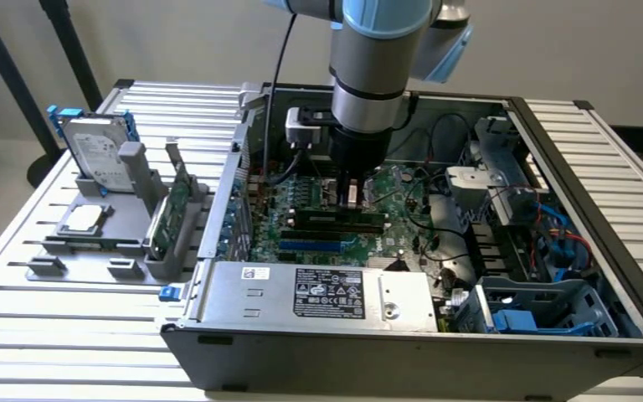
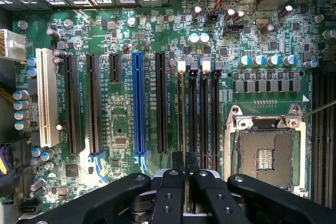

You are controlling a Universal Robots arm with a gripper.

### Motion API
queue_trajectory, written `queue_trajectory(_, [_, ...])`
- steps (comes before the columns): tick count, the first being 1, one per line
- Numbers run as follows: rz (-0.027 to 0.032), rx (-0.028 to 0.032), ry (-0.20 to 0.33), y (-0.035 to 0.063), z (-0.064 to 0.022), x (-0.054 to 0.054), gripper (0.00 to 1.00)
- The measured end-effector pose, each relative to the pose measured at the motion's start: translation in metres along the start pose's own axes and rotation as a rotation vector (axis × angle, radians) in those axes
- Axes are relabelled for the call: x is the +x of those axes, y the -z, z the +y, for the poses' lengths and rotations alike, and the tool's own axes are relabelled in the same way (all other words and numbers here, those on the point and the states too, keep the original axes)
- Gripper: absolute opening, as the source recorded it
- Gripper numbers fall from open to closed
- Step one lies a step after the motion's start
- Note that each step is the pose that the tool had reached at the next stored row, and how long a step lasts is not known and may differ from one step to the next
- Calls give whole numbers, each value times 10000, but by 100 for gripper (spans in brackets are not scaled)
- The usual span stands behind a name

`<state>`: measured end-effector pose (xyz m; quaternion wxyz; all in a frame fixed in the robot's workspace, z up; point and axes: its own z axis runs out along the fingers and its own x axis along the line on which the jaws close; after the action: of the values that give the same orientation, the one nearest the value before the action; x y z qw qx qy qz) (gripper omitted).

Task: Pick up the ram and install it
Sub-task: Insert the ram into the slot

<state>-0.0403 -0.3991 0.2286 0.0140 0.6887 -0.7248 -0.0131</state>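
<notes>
**Gripper closed over the memory slots, ram on edge beneath it**

In the exterior view a white barcode sticker [image 1: 257, 272] and a black rating plate [image 1: 328, 294] sit on the grey power supply [image 1: 311, 297] at lower centre. Their print is too small to read. The white lettering on the motherboard [image 2: 126, 40] in the wrist view is also illegible, and so is the label on the hard drive [image 1: 98, 155] in its blue frame at upper left.

The gripper [image 1: 350, 199] hangs at the frame's centre inside the open case [image 1: 411, 356]. In the wrist view its black fingers [image 2: 178, 163] at bottom centre stand almost together, with only a thin slit between them.

The ram [image 1: 333, 222] stands on its long edge just below the fingertips, a dark strip among the board's black slots and above the blue slot [image 1: 316, 246]. In the wrist view it shows only edge-on as a thin line [image 2: 182, 108] running into the fingertips. I cannot tell whether the fingers pinch that edge or merely touch it, nor whether the stick is fully seated. The arm [image 1: 372, 67] is cut off at the top edge.
</notes>
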Motion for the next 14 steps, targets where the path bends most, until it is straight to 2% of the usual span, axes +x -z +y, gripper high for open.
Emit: queue_trajectory(14, [-5,1,-89,-1,-2,0,13])
